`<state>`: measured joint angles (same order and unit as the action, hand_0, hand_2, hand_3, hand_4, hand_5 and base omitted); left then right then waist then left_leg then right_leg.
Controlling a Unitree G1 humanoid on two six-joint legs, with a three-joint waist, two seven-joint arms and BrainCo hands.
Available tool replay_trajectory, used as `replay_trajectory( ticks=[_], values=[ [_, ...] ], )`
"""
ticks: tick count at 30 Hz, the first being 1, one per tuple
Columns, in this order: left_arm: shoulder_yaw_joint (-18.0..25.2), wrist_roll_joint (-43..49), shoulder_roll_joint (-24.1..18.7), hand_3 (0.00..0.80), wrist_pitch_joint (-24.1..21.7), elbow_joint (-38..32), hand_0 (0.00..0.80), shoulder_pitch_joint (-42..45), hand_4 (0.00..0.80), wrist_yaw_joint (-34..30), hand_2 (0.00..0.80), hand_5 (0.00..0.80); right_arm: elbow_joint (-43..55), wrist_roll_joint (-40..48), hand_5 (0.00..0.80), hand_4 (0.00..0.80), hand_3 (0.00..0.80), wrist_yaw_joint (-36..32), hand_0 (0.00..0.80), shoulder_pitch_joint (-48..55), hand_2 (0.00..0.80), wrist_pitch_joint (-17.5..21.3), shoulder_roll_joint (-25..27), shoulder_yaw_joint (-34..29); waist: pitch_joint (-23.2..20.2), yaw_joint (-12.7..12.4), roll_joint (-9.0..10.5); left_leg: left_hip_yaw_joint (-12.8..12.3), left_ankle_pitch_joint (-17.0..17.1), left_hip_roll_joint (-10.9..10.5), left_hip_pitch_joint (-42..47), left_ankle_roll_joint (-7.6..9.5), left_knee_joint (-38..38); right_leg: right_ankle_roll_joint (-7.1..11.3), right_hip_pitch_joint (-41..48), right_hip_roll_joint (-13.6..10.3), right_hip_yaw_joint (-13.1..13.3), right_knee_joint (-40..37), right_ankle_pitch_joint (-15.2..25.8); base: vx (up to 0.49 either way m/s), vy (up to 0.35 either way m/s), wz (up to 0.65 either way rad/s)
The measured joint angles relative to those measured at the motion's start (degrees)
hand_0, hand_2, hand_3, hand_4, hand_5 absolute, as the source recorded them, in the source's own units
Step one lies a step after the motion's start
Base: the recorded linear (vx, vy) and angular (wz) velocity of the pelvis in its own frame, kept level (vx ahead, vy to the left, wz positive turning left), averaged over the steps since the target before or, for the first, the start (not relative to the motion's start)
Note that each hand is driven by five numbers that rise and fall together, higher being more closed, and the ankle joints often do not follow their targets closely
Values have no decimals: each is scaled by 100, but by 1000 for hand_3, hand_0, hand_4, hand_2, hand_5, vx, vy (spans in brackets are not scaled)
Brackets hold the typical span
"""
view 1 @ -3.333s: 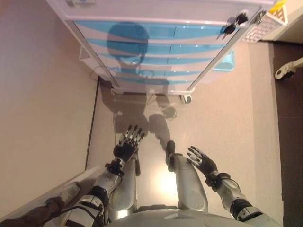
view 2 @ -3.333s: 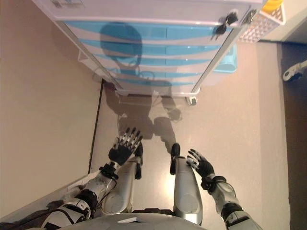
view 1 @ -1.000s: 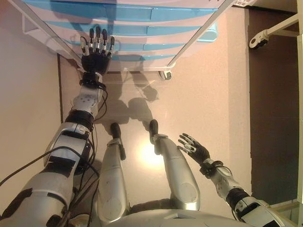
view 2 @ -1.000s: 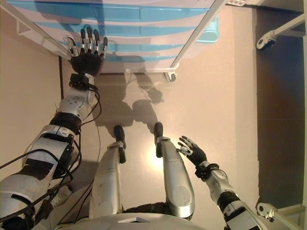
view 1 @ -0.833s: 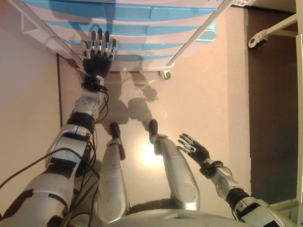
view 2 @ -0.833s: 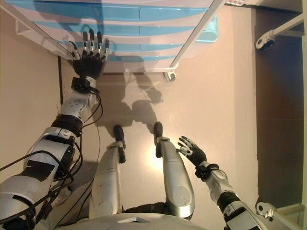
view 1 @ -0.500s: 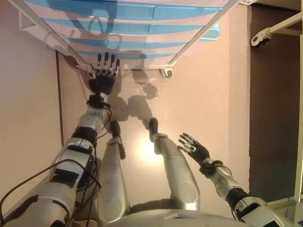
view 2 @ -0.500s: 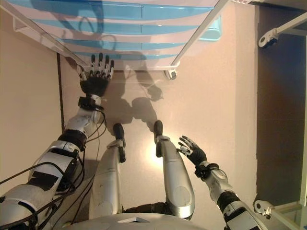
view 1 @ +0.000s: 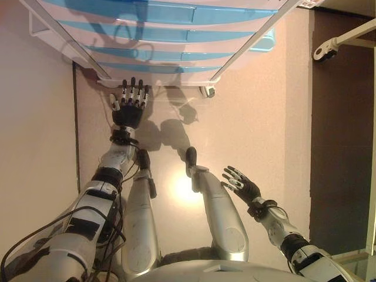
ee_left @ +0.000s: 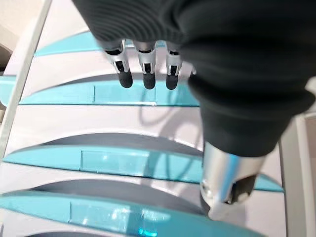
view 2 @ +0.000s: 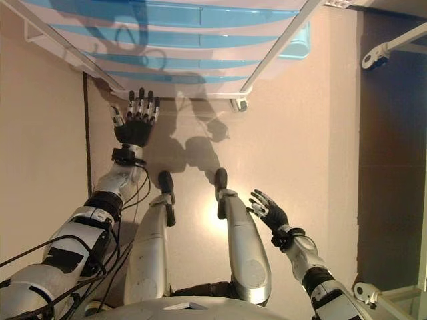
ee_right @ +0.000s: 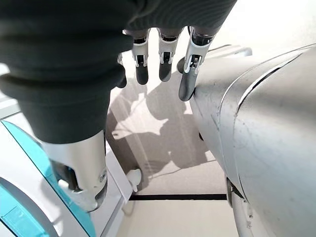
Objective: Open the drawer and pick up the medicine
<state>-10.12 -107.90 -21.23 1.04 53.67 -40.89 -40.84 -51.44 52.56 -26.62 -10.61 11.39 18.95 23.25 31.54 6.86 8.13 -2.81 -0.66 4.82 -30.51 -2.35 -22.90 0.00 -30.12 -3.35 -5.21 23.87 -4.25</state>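
My left hand [view 1: 128,107] is spread, fingers straight, holding nothing, stretched fwd toward the bottom edge of the drawer cabinet [view 1: 176,35]. Blue drawer fronts [ee_left: 123,94] lie straight ahead past my fingertips, long axes running side to side across my reach; all look closed, none touched yet. Medicine not visible, prob. inside a drawer. Right hand [view 1: 242,185] hangs open and empty, low by my side, well apart from the cabinet, so left is nearer for the pull.
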Motion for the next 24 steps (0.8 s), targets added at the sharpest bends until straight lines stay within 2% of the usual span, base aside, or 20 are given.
replay_trajectory(
  ticks=[1,11,24],
  values=[
    [-3,0,-2,0,-2,-6,0,-28,0,-2,0,0,0,-1,0,0,0,-5,0,4,0,-3,0,1,0,-2,0,2,35,8,2,41,21,-2,7,8,-1,21,9,97,15,-1],
    [-5,-10,-117,0,-148,-251,0,-488,0,104,0,0,4,-2,0,0,0,-16,0,-2,0,-3,6,-4,0,2,-1,-1,36,5,-16,-5,27,-7,-28,3,7,5,31,24,5,0],
    [-83,-15,-393,0,-501,-509,0,-1079,0,1014,0,0,2,25,0,0,0,-49,0,-3,0,2,10,-3,1,28,-1,-2,57,3,-36,28,22,-34,-52,1,11,32,50,0,0,0]
  ],
)
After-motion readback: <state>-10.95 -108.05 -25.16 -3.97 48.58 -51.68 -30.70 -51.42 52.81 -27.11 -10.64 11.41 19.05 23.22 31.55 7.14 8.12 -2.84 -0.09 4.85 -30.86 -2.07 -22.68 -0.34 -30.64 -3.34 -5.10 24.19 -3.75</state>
